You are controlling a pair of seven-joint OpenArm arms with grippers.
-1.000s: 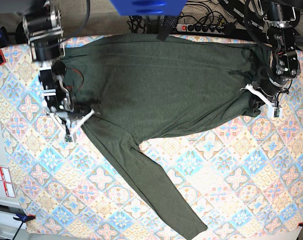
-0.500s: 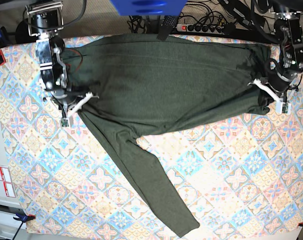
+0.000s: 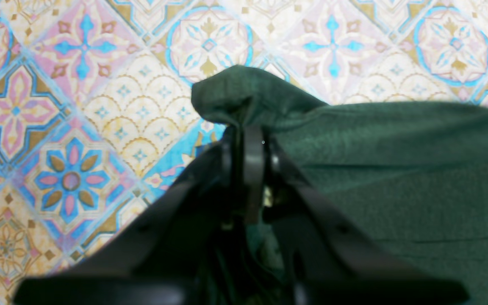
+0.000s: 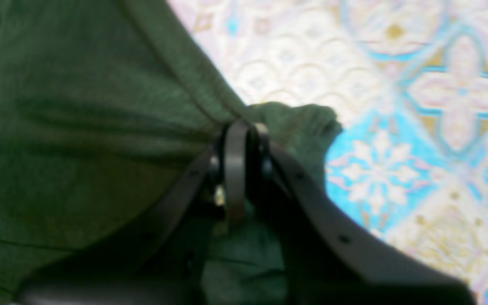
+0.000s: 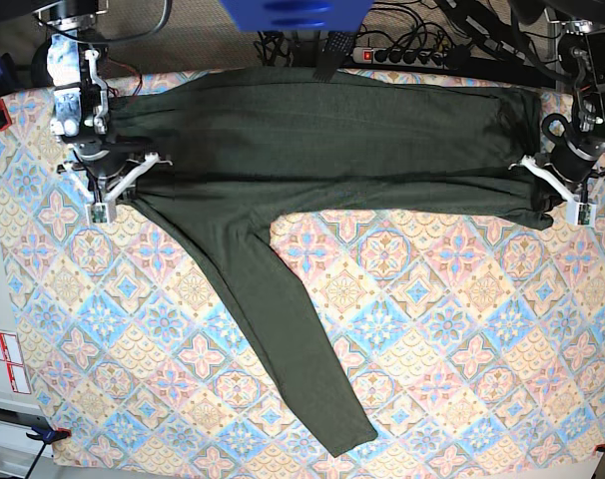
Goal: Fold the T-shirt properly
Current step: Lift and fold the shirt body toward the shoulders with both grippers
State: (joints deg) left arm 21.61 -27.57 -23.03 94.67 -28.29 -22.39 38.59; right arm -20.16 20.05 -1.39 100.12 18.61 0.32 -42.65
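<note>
olive-green long-sleeved shirt (image 5: 332, 150) lying stretched across the patterned tablecloth (image 5: 442, 339), sleeve trailing only in base view, left gripper (image 3: 248, 135) and right gripper (image 4: 239, 131) each pinching bunched fabric in wrist views

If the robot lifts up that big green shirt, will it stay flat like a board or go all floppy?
Probably floppy. The T-shirt bunches into a soft lump where the left claw pinches it, so it likely bends easily. Its loose sleeve lies limp across the patterned tablecloth and would probably dangle. It looks thin, so likely light too.
</note>
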